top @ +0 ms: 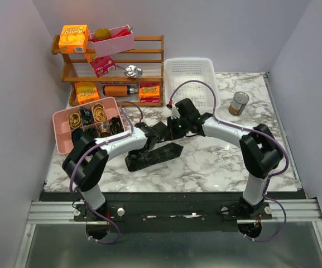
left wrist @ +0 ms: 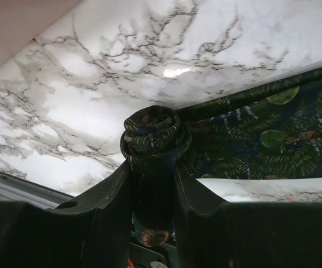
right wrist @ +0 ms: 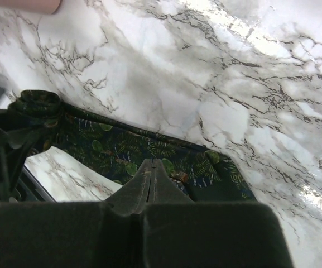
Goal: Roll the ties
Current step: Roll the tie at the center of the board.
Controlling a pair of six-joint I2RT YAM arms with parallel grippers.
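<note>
The left hand (left wrist: 152, 167) is clamped on the rolled end of a long, narrow necktie (left wrist: 261, 134) of dark fabric printed with green leaves. Its two black fingers (left wrist: 107, 192) press the tight coil from either side, and the spiral stands just past the fingertips. The right hand (right wrist: 151, 163) has its fingers pressed together, tips over the flat, unrolled stretch of the same necktie. That stretch lies on the white marble-patterned tabletop (top: 216, 162), running between both hands near the middle. Behind to the left sits a pink plastic compartment tray (top: 64, 142). A white plastic basket (top: 191, 75) and a metal tin can (top: 239, 103) stand further back on the right, beside a wooden shelf rack (top: 152, 38).
</note>
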